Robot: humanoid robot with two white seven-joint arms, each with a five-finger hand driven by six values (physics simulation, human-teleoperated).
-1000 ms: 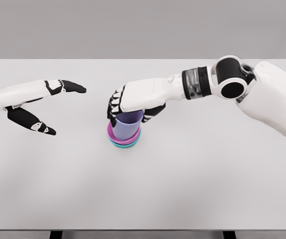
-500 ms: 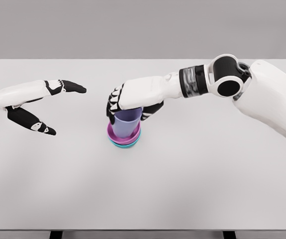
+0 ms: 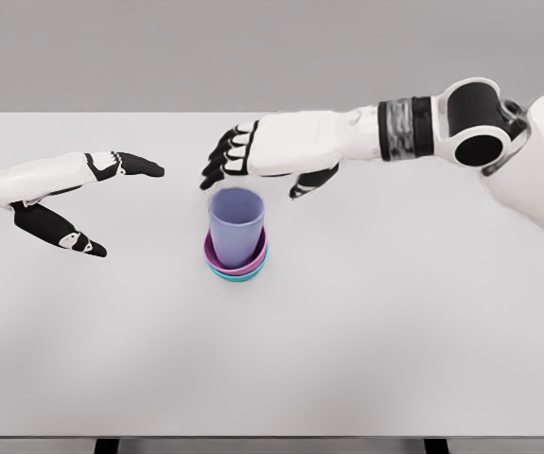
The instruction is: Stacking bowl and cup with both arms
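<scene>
Fingers released, the right hand (image 3: 257, 161) hovers behind the lavender cup (image 3: 235, 226) nested in stacked bowls (image 3: 236, 265); retreat upward, avoiding the rim. The left hand (image 3: 68, 203) waits open.

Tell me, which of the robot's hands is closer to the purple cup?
The right hand. It hovers open just above and behind the purple cup, which stands in the stacked bowls. The left hand is open too, well off to the cup's left.

Bright, even render light; faint shadows, soft.
</scene>
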